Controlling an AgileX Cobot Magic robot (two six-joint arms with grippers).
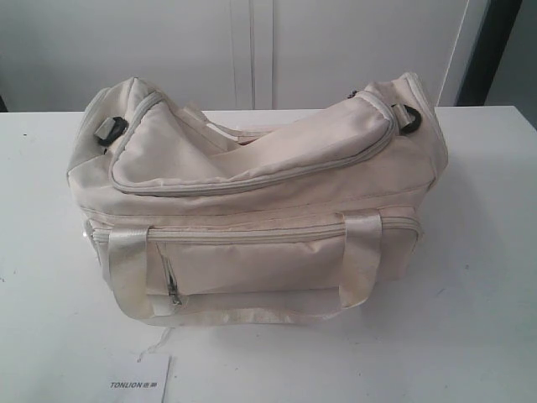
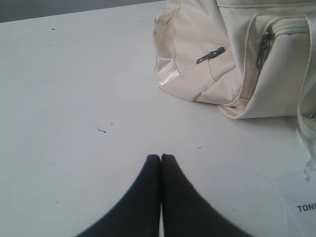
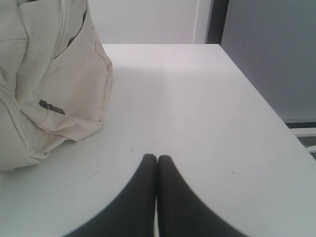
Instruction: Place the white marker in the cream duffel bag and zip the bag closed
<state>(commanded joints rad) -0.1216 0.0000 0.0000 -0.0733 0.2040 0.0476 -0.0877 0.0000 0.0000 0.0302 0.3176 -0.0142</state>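
White TONLION card (image 1: 143, 384) at the near edge of the desk (image 1: 470, 319). Cream duffel bag (image 1: 252, 210) mid-desk behind it, front zip pocket toward the near edge. Left gripper (image 2: 160, 157) jaws pressed together over bare desk near one bag end; right gripper (image 3: 157, 157) likewise near the other end.

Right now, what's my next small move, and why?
Probably lift the right fingers to view the top of the cream duffel bag: the white marker shows in no view, the left fingers and right are shut, empty, and a dark gap seems to show by its zipper.
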